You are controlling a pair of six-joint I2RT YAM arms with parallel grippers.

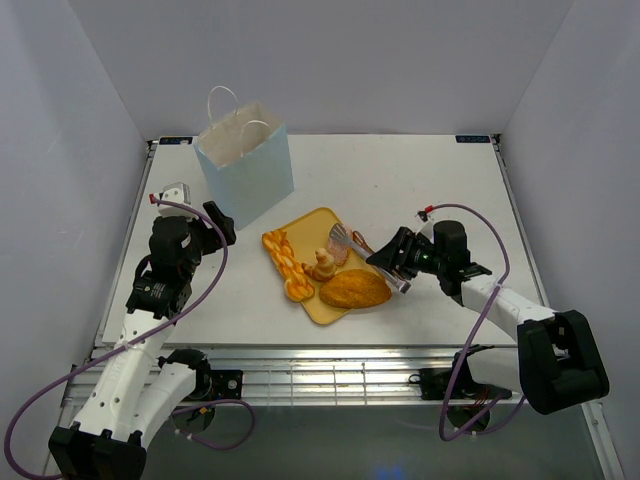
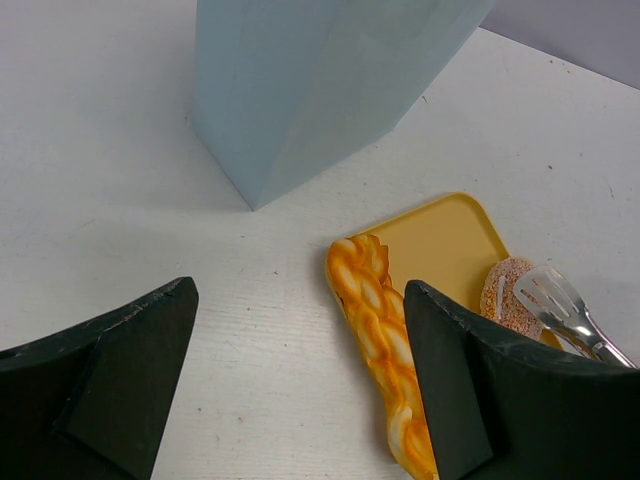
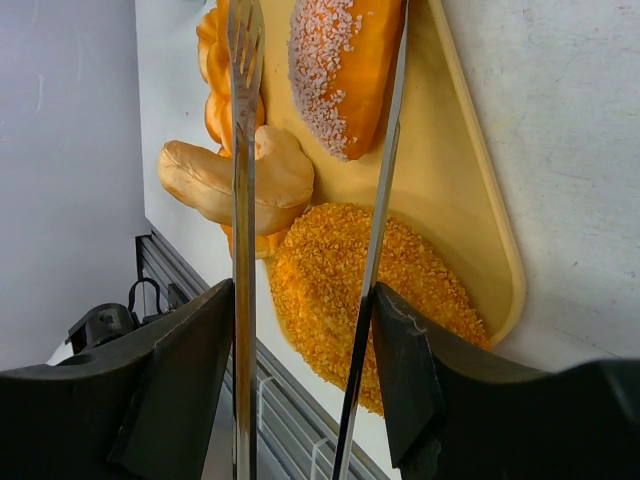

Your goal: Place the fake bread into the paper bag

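Observation:
The pale blue paper bag [image 1: 245, 160] [image 2: 320, 90] stands upright at the back left. Fake bread lies on the yellow tray [image 1: 315, 225] [image 3: 480, 220]: an orange braid [image 1: 283, 258] [image 2: 385, 330] along its left edge, a tan bun [image 1: 322, 265] [image 3: 230, 180], a golden oval loaf [image 1: 355, 290] [image 3: 360, 290] and a pinkish sugared piece [image 3: 340, 70] [image 2: 505, 295]. My right gripper [image 1: 390, 262] [image 3: 305, 300] is part open around metal tongs [image 1: 350, 240] [image 3: 240, 200], whose two arms straddle the pinkish piece. My left gripper [image 1: 215, 225] [image 2: 300, 380] hangs open and empty over bare table between bag and braid.
White walls close in the table on the left, back and right. A metal rail with cables [image 1: 330, 375] runs along the near edge, just beyond the tray's near corner.

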